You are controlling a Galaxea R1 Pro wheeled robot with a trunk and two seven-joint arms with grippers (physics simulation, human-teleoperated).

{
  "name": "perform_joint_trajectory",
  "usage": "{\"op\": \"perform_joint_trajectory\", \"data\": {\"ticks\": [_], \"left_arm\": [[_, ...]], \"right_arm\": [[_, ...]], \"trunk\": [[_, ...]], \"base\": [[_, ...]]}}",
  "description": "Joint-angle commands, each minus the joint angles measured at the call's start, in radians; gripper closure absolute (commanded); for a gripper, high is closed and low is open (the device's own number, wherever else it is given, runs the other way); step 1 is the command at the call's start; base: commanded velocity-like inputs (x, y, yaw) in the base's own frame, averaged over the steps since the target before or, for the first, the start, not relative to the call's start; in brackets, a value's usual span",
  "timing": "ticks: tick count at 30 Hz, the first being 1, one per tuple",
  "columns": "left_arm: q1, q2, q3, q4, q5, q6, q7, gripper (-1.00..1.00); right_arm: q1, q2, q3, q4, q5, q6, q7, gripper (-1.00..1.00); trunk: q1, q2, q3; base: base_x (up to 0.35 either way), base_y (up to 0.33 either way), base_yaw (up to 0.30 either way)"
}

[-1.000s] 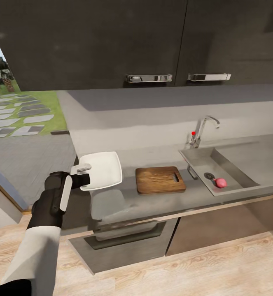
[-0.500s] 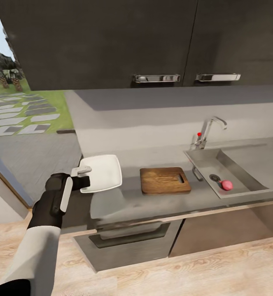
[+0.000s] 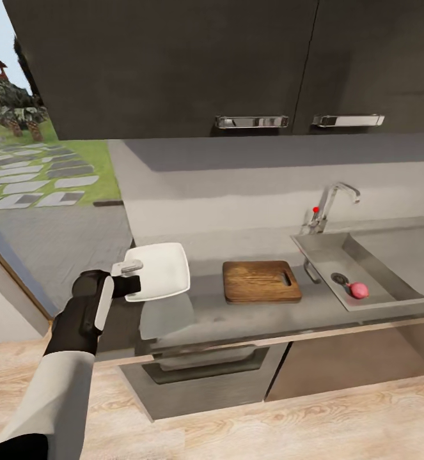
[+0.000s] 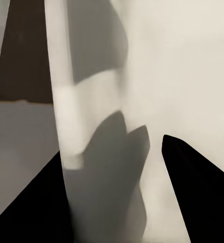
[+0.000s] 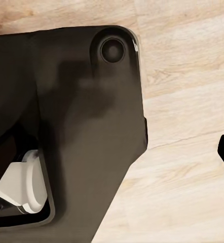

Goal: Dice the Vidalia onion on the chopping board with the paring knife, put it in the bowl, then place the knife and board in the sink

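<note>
- Step in hand, as judged: the bowl (image 3: 157,271) is being handled at the left end of the countertop (image 3: 250,316); the onion stage is not yet begun.
- The left gripper (image 3: 130,266) is gripping the bowl by its left rim; in the head view the fingers are lying over the rim, and the left wrist view is showing the white bowl wall (image 4: 157,91) between the two dark fingers (image 4: 198,192), so the gripper is reading as closed narrowly on that rim.
- Whether the bowl is resting on the countertop or being held just above it cannot be told; it is sitting at the worktop's left end, partly overhanging the left edge.
- The chopping board (image 3: 261,281) is lying flat near the middle of the countertop, between the bowl and the sink (image 3: 391,265), apart from both.
- The Vidalia onion (image 3: 359,291) is lying in the sink basin near its front edge, just beside the drain (image 3: 339,278), well apart from the left gripper.
- The right wrist view is looking down at the pale wood floor (image 5: 193,101) and the robot's dark base (image 5: 66,126); the right gripper's opening cannot be told.
- Next move, as judged: setting the bowl securely on the countertop, releasing it, then reaching across to the sink for the onion.
</note>
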Motion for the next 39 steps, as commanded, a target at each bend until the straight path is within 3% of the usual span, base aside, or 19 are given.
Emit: {"op": "perform_joint_trajectory", "data": {"ticks": [1,13,39], "left_arm": [[-0.001,-0.001,0.002,0.001,0.005,0.004,0.003,1.0],[-0.001,-0.001,-0.052,0.035,0.005,0.003,0.003,1.0],[-0.001,0.0,-0.056,0.074,0.004,0.0,0.003,1.0]], "right_arm": [[0.0,0.001,-0.005,-0.002,0.003,-0.001,-0.001,-1.0],[0.0,0.001,-0.006,-0.002,0.002,0.002,0.0,-1.0],[0.0,0.001,-0.005,-0.002,0.003,-0.002,0.001,-1.0]], "trunk": [[0.001,-0.002,-0.002],[0.001,-0.002,-0.012],[0.001,-0.002,-0.015]], "base": [[0.0,0.0,0.015],[0.0,0.0,0.002],[0.037,0.022,0.0]]}}
